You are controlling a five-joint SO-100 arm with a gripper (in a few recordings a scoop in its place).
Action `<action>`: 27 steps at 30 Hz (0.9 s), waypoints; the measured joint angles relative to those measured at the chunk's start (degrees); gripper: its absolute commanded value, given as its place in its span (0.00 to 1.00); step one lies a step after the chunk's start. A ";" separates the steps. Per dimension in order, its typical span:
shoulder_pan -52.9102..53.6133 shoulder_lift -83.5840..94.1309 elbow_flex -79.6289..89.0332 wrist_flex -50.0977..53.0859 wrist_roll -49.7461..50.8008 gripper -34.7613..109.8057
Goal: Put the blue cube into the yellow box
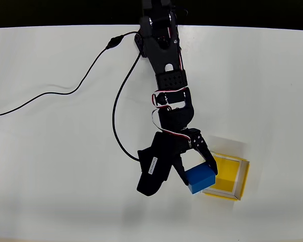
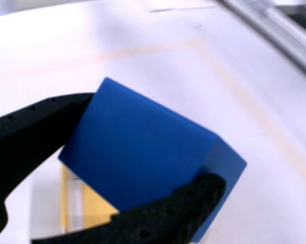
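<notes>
**Count of items**

I count one cube [image 1: 200,180], blue, and one box [image 1: 227,176], yellow. One arm [image 1: 164,60] with one gripper [image 1: 197,175], two fingers. One black cable [image 1: 65,91] lying on one table [image 1: 50,176].

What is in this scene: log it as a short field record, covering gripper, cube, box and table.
gripper: shut on the blue cube, black fingers on two opposite sides
blue cube: held, tilted in the wrist view, overlapping the box's left edge in the overhead view
yellow box: open-topped, pale rim, on the table, nothing visible in the exposed part
table: white, black cable lying across it
task state: cube not yet released
</notes>
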 measured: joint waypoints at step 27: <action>-6.42 -25.40 -18.37 2.37 10.02 0.42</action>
